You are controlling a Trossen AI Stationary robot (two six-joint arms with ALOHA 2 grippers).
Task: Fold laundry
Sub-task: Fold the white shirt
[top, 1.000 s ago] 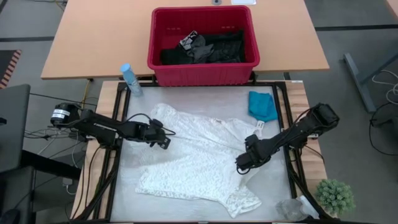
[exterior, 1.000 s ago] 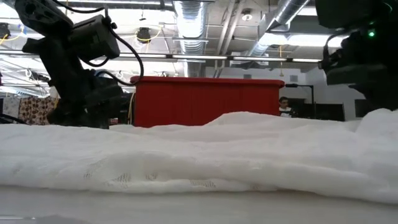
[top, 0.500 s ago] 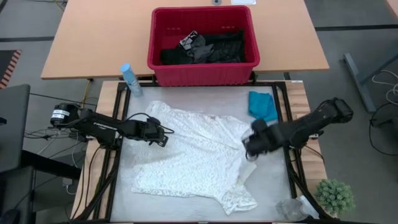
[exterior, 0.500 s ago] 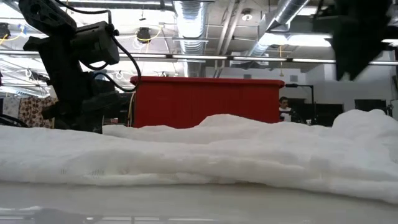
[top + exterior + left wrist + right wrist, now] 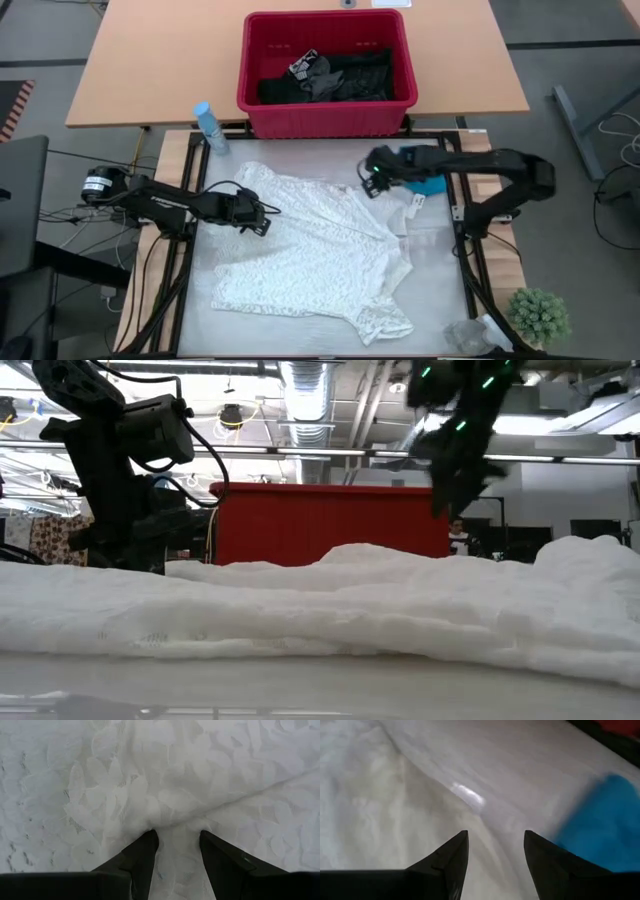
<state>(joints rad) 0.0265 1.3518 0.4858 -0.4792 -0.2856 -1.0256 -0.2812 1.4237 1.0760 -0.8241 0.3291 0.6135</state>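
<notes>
While the white lacy garment (image 5: 315, 255) lies spread on the table (image 5: 440, 290), the left gripper (image 5: 176, 845) rests part open on it; the right gripper (image 5: 373, 182) hangs open, empty, near the teal garment (image 5: 428, 180).

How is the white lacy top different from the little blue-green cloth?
The white lacy top is much bigger than the blue-green cloth. The top is spread out across the middle of the table; the cloth is bunched up near the right edge. The left gripper rests part open on the top, while the right gripper hangs open beside the cloth, holding nothing. Both are soft laundry lying on the table.
</notes>
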